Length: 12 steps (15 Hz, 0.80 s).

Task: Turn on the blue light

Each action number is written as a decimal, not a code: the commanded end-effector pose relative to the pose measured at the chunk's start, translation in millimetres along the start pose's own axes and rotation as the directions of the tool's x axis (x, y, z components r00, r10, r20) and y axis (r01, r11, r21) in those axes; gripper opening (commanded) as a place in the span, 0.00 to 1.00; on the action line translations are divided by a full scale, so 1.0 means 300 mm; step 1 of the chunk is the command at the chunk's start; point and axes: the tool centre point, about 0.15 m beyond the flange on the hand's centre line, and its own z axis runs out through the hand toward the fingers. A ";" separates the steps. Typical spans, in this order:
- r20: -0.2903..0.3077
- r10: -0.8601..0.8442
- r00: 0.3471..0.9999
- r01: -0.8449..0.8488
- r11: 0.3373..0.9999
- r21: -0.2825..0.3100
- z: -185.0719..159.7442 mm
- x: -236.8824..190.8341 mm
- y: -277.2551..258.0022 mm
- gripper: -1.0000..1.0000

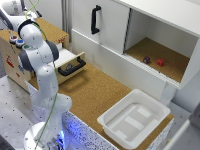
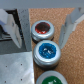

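Gripper (image 2: 42, 27) over wooden box (image 1: 50, 31) at exterior view's left, fingers (image 2: 11, 25) spread apart, holding nothing. Blue light (image 2: 48, 52) directly below, middle of a row of three caps: red cap (image 2: 42, 29) one side, green cap (image 2: 54, 79) the other. Nothing seen between fingers and blue cap. Nearby: open drawer (image 1: 69, 61), white bin (image 1: 134, 118), small blocks (image 1: 160, 62) in cabinet recess.
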 end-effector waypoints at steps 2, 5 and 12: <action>0.007 -0.031 1.000 0.031 0.999 0.013 0.086 0.085 0.024 0.00; -0.008 0.006 1.000 -0.006 1.000 0.013 0.125 0.083 0.065 0.00; 0.013 0.013 1.000 -0.014 0.999 0.049 0.224 0.076 0.101 0.00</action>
